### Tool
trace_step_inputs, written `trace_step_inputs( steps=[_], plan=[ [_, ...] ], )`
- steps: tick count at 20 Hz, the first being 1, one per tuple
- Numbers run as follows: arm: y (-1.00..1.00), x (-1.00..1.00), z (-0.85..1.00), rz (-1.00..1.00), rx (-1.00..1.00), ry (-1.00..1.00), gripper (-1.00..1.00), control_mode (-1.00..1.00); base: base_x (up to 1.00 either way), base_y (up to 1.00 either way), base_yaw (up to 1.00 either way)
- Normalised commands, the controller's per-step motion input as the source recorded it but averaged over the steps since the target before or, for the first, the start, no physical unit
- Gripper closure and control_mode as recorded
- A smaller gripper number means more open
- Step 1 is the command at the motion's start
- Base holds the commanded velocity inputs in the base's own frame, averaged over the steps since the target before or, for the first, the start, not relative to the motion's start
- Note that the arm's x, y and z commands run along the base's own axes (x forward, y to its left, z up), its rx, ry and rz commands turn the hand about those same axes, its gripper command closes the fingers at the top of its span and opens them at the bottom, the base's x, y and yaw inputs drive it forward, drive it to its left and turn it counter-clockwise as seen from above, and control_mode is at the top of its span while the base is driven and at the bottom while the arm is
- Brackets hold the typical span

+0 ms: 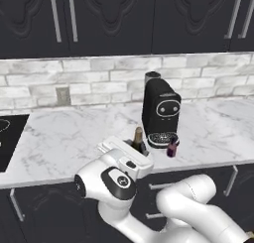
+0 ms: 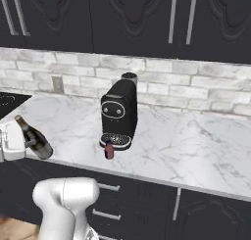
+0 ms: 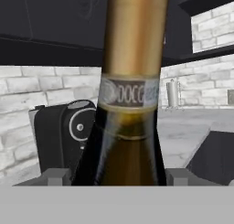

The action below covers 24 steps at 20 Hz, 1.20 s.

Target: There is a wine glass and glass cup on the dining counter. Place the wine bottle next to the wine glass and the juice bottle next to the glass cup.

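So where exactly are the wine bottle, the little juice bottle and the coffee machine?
wine bottle (image 2: 35,138): right base view, on its dark body.
juice bottle (image 2: 109,151): right base view, on its purple body.
coffee machine (image 1: 160,108): left base view, on its black front.

Even, soft rendered light; faint shadows on the pale surface (image 1: 64,133); dark cabinets (image 1: 124,19) dim; slightly blurry throughout, no glare.

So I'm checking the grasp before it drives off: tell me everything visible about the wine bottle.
The wine bottle is dark glass with a gold-foiled neck and a pale printed band. It leans tilted, neck up and away from the coffee machine, at the wall counter's front edge. The gripper closes on it below the shoulder.
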Motion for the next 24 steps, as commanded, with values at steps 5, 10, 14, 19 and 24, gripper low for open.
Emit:
trace_step_inputs(
  steps=[5,10,14,19,24],
  plan=[
    [0.0,0.0,0.0,0.0,0.0,0.0,1.0,1.0,-0.16,0.05,0.87],
    [0.0,0.0,0.0,0.0,0.0,0.0,1.0,1.0,0.0,0.0,1.0],
    [0.0,0.0,0.0,0.0,0.0,0.0,1.0,1.0,0.0,0.0,1.0],
    [0.0,0.0,0.0,0.0,0.0,0.0,1.0,1.0,-0.01,0.0,1.0],
    [0.0,0.0,0.0,0.0,0.0,0.0,1.0,1.0,-0.02,0.0,1.0]
  ],
)
